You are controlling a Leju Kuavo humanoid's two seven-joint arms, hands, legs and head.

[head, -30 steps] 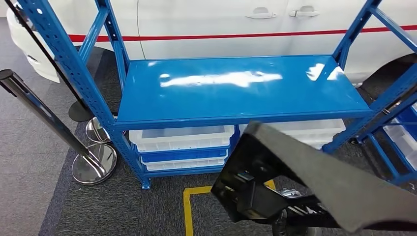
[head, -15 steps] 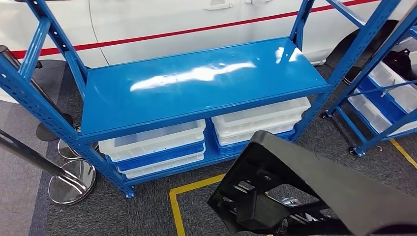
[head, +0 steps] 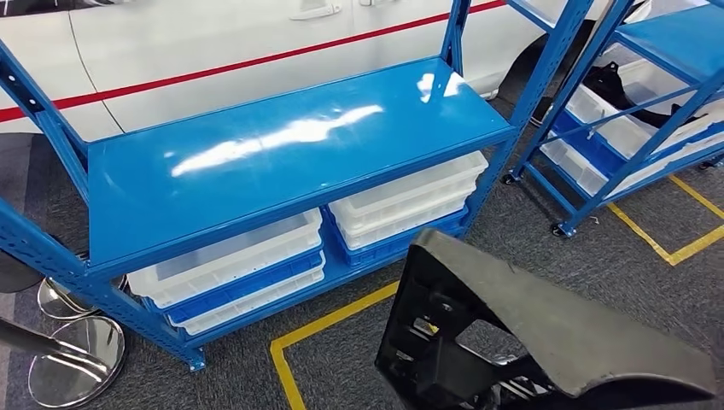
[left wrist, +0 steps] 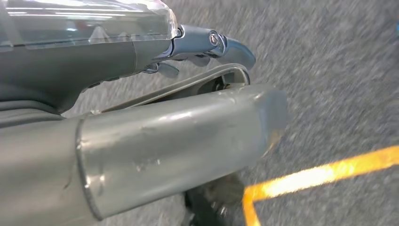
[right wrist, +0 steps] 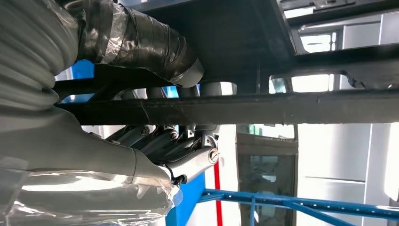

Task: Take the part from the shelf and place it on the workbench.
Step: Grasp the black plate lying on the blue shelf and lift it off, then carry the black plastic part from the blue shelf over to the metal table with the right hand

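A large black car body part (head: 546,329) fills the lower right of the head view, tilted, with its ribbed inner frame facing me. In the right wrist view my right hand (right wrist: 141,150) grips a black bar of that part (right wrist: 282,107), the taped thumb above the bar and the fingers curled beneath it. My left hand (left wrist: 141,132) hangs over the grey carpet with nothing in it, fingers apart from the thumb. The blue workbench (head: 282,145) stands ahead and to the left, its glossy top bare.
White and blue bins (head: 230,265) sit stacked under the bench. A second blue rack (head: 598,111) with bins and a dark part stands at the right. Yellow floor tape (head: 333,318) lies in front. Chrome post bases (head: 77,363) stand at the left, a white car (head: 213,51) behind.
The camera has turned: the bench has shifted left in the picture and the rack at the right has come into view. The black part stays held in the same place.
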